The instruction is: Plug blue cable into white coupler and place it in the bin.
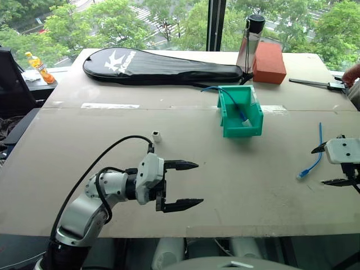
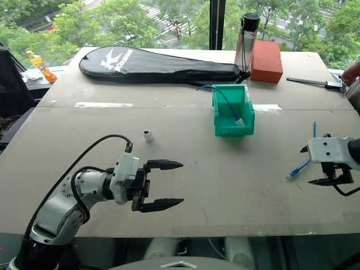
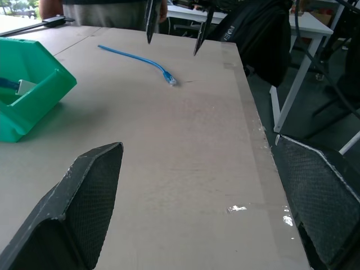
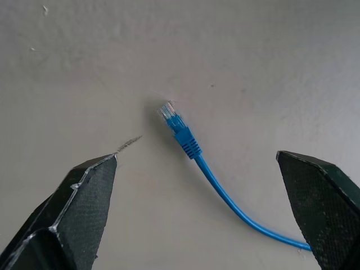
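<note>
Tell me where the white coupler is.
The white coupler stands alone on the table, left of centre in the head views, just beyond the open left gripper and well left of the bin.

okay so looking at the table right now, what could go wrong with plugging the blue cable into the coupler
1. A second blue cable already lies in the bin, so the robot could confuse it with the loose blue cable under the open right gripper.
2. The white coupler is tiny and stands alone near the open left gripper; a clumsy pinch might knock it over.
3. The loose cable's plug lies flat on the table, making it hard to pinch.
</note>
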### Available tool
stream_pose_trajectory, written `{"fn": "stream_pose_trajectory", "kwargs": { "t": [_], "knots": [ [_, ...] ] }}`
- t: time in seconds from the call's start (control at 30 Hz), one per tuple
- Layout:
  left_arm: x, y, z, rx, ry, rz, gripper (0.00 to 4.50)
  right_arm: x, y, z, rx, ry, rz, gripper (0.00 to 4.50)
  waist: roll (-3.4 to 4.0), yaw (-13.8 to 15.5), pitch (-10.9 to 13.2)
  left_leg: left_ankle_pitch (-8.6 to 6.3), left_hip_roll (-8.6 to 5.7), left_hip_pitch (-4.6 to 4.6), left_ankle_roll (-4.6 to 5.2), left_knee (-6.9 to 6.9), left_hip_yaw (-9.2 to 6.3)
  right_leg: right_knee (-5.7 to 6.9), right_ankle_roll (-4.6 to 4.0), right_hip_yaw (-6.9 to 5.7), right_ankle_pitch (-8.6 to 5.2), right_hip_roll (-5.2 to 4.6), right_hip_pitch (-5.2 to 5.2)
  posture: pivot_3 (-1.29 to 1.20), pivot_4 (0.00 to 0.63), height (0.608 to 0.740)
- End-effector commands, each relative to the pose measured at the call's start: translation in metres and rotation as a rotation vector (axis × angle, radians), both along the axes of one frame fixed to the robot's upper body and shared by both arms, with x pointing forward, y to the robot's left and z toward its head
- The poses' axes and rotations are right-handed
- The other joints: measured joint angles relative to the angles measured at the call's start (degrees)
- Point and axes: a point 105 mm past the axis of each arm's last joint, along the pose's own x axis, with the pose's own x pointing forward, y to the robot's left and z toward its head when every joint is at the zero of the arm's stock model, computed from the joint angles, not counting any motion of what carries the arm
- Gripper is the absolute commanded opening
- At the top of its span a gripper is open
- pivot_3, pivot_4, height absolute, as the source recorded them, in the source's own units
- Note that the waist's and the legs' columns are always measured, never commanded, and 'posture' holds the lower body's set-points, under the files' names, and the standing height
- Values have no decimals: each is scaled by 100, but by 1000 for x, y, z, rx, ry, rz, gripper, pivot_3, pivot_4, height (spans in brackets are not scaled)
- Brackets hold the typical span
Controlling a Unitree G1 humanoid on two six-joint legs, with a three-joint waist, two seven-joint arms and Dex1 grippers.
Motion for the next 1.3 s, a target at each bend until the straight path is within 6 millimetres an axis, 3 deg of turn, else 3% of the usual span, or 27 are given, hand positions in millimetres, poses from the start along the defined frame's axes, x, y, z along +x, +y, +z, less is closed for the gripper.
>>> {"fn": "stream_pose_trajectory", "kwargs": {
  "t": [0.03, 0.27, 0.37, 0.5, 0.57, 0.6, 0.7, 0.93, 1.1, 1.3],
  "knots": [
    [-2, -3, 4, -7, -24, -19, 4466, 6, -2, -4, -28, 13, 38, 4500, 2, 1, 2, 0, 0, -1, 0, 0, 1, 0, -1, 1, 0, 0, -1, 0, 150, 740],
    [-2, -4, 5, -7, -29, -1, 4466, 13, 3, -15, -15, 28, 56, 4500, 5, 13, 2, 1, 1, 0, -1, 1, 3, 3, -1, 2, 0, -2, -1, 0, 150, 740],
    [-3, -5, 6, -6, -30, 0, 4500, 15, 2, -19, -25, 33, 54, 3689, 5, 5, 2, 1, 0, 0, 0, 4, 4, 4, 0, 3, 0, -4, 0, 0, 150, 740],
    [-3, -6, 6, -6, -34, 5, 4500, 17, 3, -25, -27, 44, 45, 1975, 5, 3, 2, 1, 0, 3, 0, 7, 5, 9, -1, 4, 1, -3, 0, 0, 150, 740],
    [-3, -7, 6, -6, -35, 8, 4500, 18, 1, -30, -37, 52, 40, 1581, 5, 3, 2, 1, 1, 4, -1, 7, 3, 11, -1, 3, 1, -2, 0, 0, 150, 740],
    [-4, -8, 7, -7, -36, 8, 4500, 18, 2, -32, -34, 55, 34, 1030, 6, 3, 2, 1, 1, 4, -1, 7, 4, 11, -1, 4, 1, -2, 0, 0, 150, 740],
    [-8, -10, 9, -11, -40, 10, 4500, 19, 5, -34, -17, 60, 28, 64, 3, -3, 0, 1, 1, 4, -1, 9, 4, 11, -1, 4, 1, -2, 2, 0, 150, 740],
    [-17, -5, 5, -13, -26, 59, 4500, 20, 36, -19, 65, 77, 29, 64, 4, -37, 1, 1, 4, 20, -1, 9, 8, 15, -1, 11, 1, -2, 11, 0, 150, 740],
    [-8, 15, -5, 7, -7, 147, 4500, 23, 82, -8, 99, 85, -6, 64, 10, -32, 1, 1, 6, 20, -1, 8, 2, 17, -1, 3, 1, -2, 10, 0, 150, 740],
    [-1, 36, -18, 23, 0, 221, 4500, 36, 142, -11, 122, 84, 3, 64, 9, -37, 1, 0, 5, 15, -2, 8, 0, 16, -2, -2, 1, -9, 6, 0, 150, 740]
  ]
}}
